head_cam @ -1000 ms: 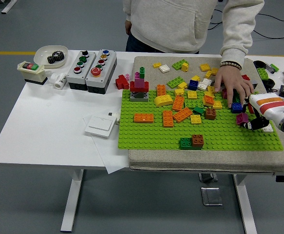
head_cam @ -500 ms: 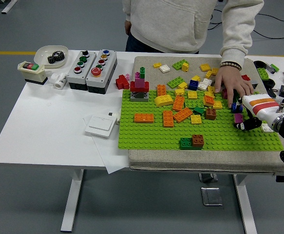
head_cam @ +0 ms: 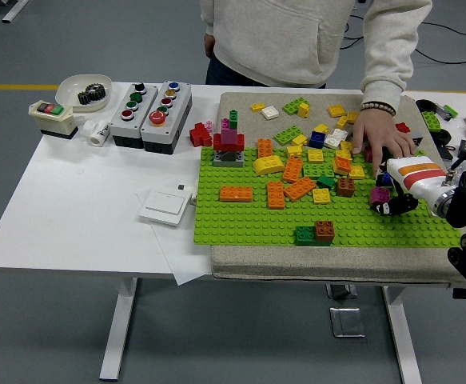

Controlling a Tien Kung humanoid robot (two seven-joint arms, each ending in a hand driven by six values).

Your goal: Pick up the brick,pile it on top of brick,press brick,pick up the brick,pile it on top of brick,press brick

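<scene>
Over the green baseplate (head_cam: 248, 216), right hand (head_cam: 400, 188) apparently grips magenta brick (head_cam: 380, 194).

We take the green baseplate (head_cam: 328, 214) as our landmark. Over its right end we see the right hand (head_cam: 392, 200) with its fingers curled on a purple brick (head_cam: 380, 194). Just behind it, at the plate's far right corner, a person's hand (head_cam: 380, 138) rests on loose bricks. Near the plate's front edge a green brick (head_cam: 304, 234) touches a brown brick (head_cam: 324, 231). A red and pink stack (head_cam: 229, 141) stands at the far left corner.
</scene>
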